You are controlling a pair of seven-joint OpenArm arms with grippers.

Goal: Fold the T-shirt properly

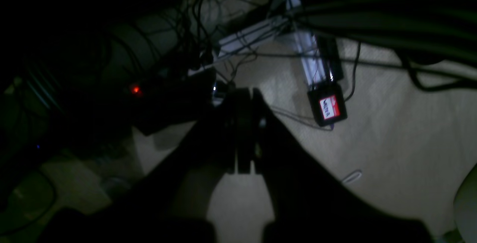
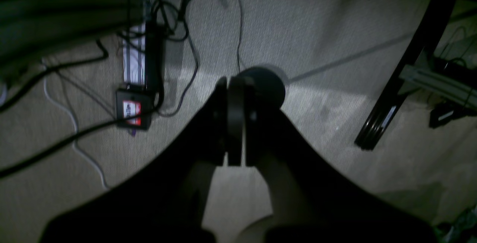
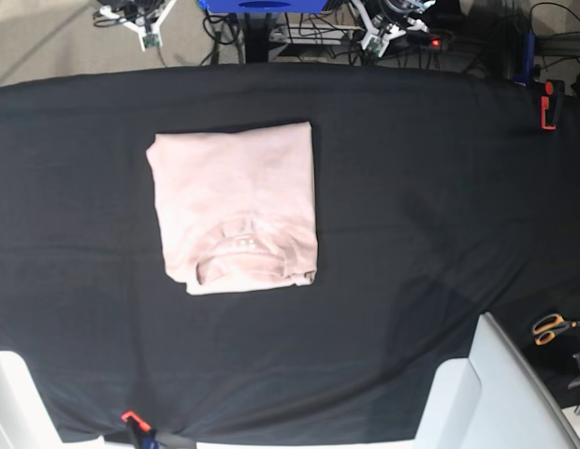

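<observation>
On the black cloth [image 3: 412, 187] I see the T-shirt [image 3: 236, 206] folded square at my right; both grippers [image 1: 244, 131] [image 2: 235, 123] clenched, empty, parked off-table, so nothing remains but checking.

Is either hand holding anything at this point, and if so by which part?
Nothing is held. The left hand and right hand are both shut on nothing, off the table; the folded T-shirt lies alone on the black cloth.
</observation>
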